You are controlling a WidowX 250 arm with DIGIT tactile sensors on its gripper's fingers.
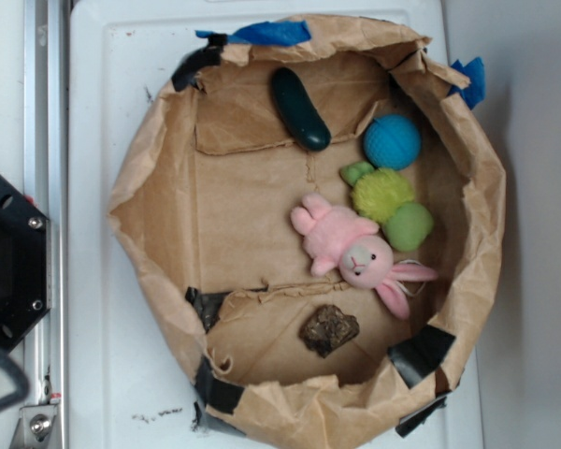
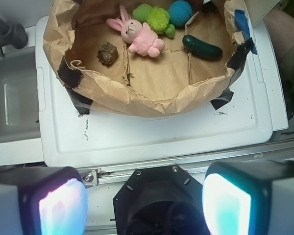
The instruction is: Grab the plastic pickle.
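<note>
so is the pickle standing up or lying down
Lying down: the plastic pickle rests lengthwise on the paper floor of the paper bag, touching nothing else.

Exterior looks straight down; wrist views same paper basket (image 1: 168,122) obliquely.

Glossy dark green plastic pickle (image 1: 300,108) flat on brown paper, untouched.

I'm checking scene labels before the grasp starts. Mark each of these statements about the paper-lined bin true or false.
1. The plastic pickle lies apart from the other toys. True.
2. The gripper is shut on the pickle. False: it is open and outside the bin.
3. The blue ball sits beside the lime-green plush toy. True.
4. The pink plush bunny lies on top of the pickle. False: they are apart.
</note>
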